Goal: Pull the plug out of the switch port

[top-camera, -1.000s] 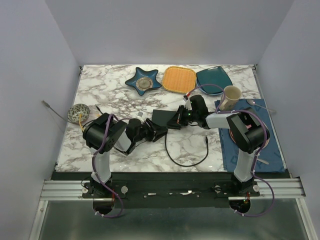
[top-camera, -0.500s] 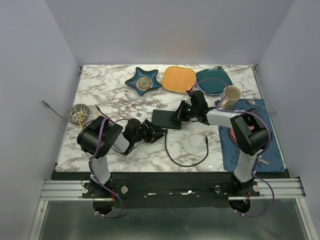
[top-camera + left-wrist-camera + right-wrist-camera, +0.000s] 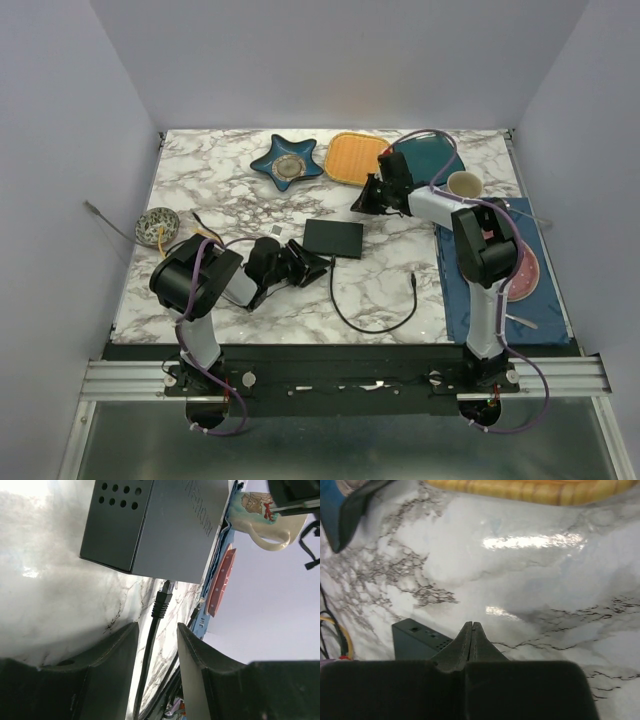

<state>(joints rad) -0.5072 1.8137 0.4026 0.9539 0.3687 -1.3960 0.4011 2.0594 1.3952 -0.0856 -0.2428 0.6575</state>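
Observation:
The switch (image 3: 334, 237) is a flat black box lying on the marble, also in the left wrist view (image 3: 150, 525) and as a corner in the right wrist view (image 3: 417, 637). The black plug (image 3: 162, 602) lies just off the switch's edge with its clear tip showing. Its black cable (image 3: 370, 322) loops toward the right. My left gripper (image 3: 312, 265) is open, its fingers (image 3: 117, 645) either side of the cable without touching it. My right gripper (image 3: 364, 200) is shut and empty, beyond the switch's far right corner; its closed tips show in the right wrist view (image 3: 471, 627).
A blue star dish (image 3: 286, 163), an orange square plate (image 3: 358, 158) and a teal plate (image 3: 428, 160) stand along the back. A cream mug (image 3: 463, 187) and a pink plate (image 3: 522, 275) sit on the blue mat (image 3: 480, 300) at right. A small bowl (image 3: 157, 225) is at left.
My right gripper has left the switch and moved back toward the orange plate. The switch now lies flat and uncovered. My left gripper stays by the switch's near left corner.

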